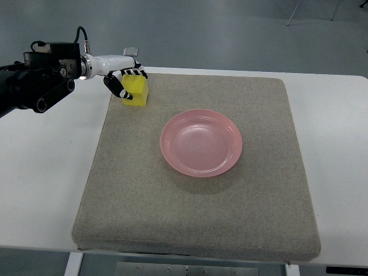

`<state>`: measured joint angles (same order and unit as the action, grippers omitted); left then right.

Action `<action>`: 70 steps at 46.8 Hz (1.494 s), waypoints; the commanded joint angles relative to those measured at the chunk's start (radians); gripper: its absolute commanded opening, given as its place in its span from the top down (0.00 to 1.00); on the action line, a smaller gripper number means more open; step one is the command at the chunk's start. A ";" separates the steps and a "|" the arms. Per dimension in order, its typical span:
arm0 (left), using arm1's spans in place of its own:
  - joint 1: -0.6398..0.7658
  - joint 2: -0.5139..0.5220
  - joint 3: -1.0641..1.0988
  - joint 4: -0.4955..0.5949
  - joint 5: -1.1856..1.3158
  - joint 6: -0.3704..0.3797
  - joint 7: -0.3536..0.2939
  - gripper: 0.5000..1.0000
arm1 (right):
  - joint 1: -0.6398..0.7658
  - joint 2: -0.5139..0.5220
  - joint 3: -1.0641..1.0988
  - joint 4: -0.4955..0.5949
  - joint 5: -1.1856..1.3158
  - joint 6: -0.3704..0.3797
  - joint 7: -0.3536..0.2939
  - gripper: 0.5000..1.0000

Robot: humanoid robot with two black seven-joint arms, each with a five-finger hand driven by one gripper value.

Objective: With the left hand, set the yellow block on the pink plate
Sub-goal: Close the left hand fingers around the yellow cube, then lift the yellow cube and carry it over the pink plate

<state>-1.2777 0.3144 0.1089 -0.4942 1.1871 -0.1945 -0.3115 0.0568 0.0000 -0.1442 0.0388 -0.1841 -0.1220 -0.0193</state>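
Yellow foam-like block (137,92) sits at far-left corner of the grey felt mat (195,218), well apart from the round pink plastic plate (201,142). My left hand (122,77) has fingers curled around it; lifted or resting, probably resting. Thumb side hidden.

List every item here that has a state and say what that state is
Left hand: shut on block, at mat's far left corner.
Block: yellow, gripped, not on plate.
Plate: pink, upright, empty, mid-mat.
Mat: flat on table.
Right hand: not in view.
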 commanded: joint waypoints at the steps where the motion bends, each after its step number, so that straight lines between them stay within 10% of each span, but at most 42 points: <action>1: 0.000 0.000 0.000 0.005 -0.001 0.006 0.000 0.75 | 0.000 0.000 0.000 0.001 0.000 0.001 0.001 0.15; 8: 0.000 0.000 0.000 0.005 -0.001 0.012 0.000 1.00 | 0.000 0.000 0.000 0.000 0.000 -0.001 0.001 0.15; 47: -0.002 0.005 -0.003 0.060 -0.020 0.032 -0.015 1.00 | 0.000 0.000 0.000 0.001 0.000 -0.001 0.001 0.15; 70: -0.100 0.000 -0.003 -0.119 -0.009 0.072 -0.017 1.00 | 0.000 0.000 0.000 0.000 0.000 0.001 -0.001 0.15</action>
<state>-1.3643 0.3129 0.1055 -0.5623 1.1780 -0.1326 -0.3285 0.0567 0.0000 -0.1442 0.0391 -0.1841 -0.1219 -0.0198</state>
